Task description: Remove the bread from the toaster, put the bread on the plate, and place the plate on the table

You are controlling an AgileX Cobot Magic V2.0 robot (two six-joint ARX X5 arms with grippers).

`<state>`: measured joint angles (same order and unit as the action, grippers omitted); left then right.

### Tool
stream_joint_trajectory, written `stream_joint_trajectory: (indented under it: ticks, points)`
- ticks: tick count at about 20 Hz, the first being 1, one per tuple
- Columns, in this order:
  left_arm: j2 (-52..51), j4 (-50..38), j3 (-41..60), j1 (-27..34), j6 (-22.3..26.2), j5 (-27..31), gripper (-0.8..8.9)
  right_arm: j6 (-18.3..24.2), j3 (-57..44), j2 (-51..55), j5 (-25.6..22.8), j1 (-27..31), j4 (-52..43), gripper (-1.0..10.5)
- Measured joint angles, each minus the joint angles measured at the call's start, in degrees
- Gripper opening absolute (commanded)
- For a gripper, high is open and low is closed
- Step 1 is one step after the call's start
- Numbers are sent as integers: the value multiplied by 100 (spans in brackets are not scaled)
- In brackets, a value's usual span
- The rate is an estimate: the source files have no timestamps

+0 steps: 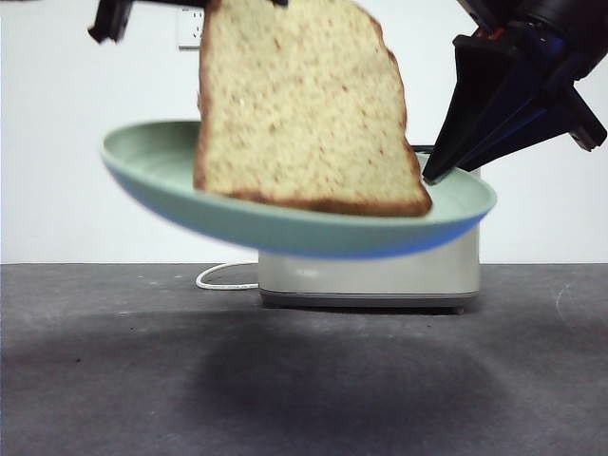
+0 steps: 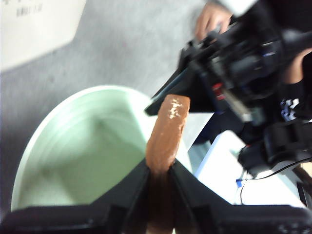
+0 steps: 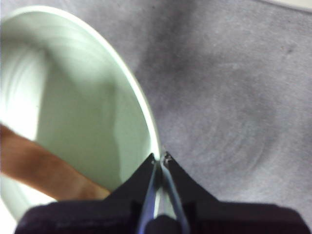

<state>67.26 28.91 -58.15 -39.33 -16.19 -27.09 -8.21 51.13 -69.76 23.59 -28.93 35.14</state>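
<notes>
Tan, soft, light bread (image 1: 304,104) hangs upright in the left end effector (image 2: 160,173), pinched at its crust, lower edge touching the stiff, slick plate (image 1: 161,157); the right end effector (image 3: 161,163) clamps the rim, above the counter (image 1: 95,380).

The plate (image 1: 161,157) hangs above the table (image 1: 95,380), in front of the toaster (image 1: 380,275), with the right gripper (image 3: 161,158) clamped on its rim at the right side in the front view. The bread (image 1: 304,104) stands on edge in the plate, tilted, gripped along its upper edge by the left gripper (image 2: 160,168) from above. A cord (image 1: 223,278) lies on the table left of the toaster.
</notes>
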Motion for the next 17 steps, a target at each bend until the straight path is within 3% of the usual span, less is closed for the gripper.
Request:
stream_joint_trajectory:
  ticks: [2,5,6,17]
  points:
    - [186,243,0,0,-4,151,33,-2,0,0,-70,-96,2,-16]
    - [315,636,0,7,-42,450,463,0,-4,0,-68,-151,44,-16]
    - [319,693,0,7,-42,490,495,2,-4,0,-68,-153,46,-16]
    - [323,896,-415,7,-37,802,495,-61,-4,2,-9,-149,109,-16]
